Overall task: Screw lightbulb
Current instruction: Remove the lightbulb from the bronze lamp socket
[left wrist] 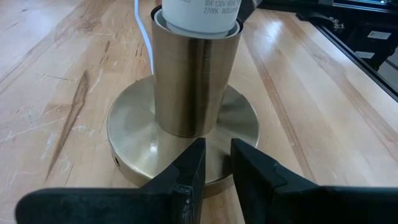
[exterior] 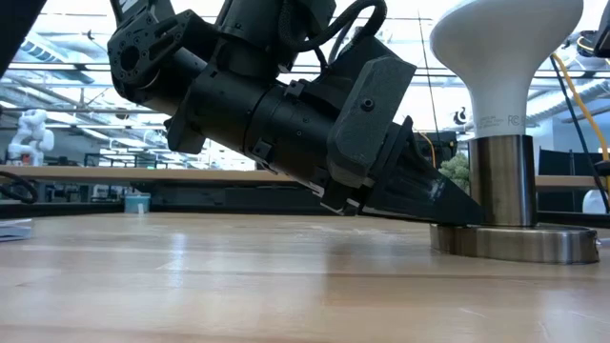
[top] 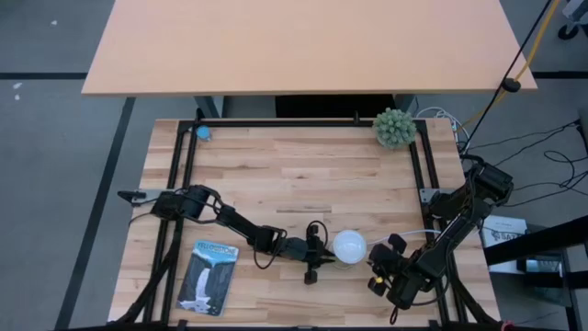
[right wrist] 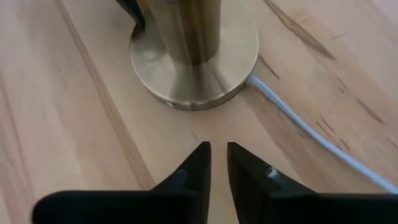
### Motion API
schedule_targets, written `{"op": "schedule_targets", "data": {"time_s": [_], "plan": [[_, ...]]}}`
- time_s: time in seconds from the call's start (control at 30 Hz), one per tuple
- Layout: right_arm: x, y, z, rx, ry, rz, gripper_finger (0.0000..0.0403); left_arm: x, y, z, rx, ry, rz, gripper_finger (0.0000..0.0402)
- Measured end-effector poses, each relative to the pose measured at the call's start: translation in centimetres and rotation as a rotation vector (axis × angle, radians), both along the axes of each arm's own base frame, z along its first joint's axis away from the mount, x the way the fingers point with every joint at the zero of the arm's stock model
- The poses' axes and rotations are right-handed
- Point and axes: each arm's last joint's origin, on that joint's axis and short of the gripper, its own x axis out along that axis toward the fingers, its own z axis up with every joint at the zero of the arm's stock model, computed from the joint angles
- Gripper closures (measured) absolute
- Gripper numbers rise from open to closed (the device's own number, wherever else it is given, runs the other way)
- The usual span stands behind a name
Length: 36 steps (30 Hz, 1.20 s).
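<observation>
- left gripper (left wrist: 216, 163) is low on the table, tips resting on the rim of the brass base (left wrist: 127, 127), fingers (left wrist: 189, 168) nearly together with just a thin gap, nothing between them
- right gripper (right wrist: 217, 163) sits just off the other side of the base, tips close to the wood, narrow slit between its fingers too, holding nothing
- bulb (top: 349, 246) is upright in the brass socket (left wrist: 196, 74), near the front edge of the table (top: 303, 179), right between the 2 grippers
- low view shows the white globe way above the socket, neck down inside it
- white cord (right wrist: 311, 134) trails off from the base across the wood
- book lies flat at front left, small green plant (top: 393, 128) at the back right corner
</observation>
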Motion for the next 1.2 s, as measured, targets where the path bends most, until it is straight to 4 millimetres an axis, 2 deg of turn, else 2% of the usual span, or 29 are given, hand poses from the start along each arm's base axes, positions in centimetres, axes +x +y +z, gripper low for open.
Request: {"op": "schedule_targets", "data": {"time_s": [0.1,0.4,0.53,0.8,1.0,1.2], "plan": [[0.1,-0.2,0.1,-0.031,-0.032,-0.013,0.0333,0.0,0.0,0.0,0.0,0.0,0.0,0.0319],[0.2,0.3,0.7,-0.201,-0.355,-0.059,0.027,0.0,0.0,0.0,-0.005,-0.008,-0.002,0.0319],[0.5,1.2,-0.2,-0.234,-0.497,-0.107,0.0239,0.0,0.0,0.0,-0.006,-0.008,-0.003,0.0319],[2.7,2.3,-3.5,-0.274,-0.56,-0.118,0.0177,0.0,0.0,0.0,-0.007,-0.009,-0.003,0.0319],[2.8,2.0,-2.7,-0.3,-0.539,-0.091,0.0151,0.1,0.1,0.0,-0.013,-0.008,-0.001,0.0319],[3.1,1.4,-1.7,-0.362,-0.565,-0.097,0.0159,0.1,0.2,0.1,-0.042,-0.008,0.043,0.0319]]}}
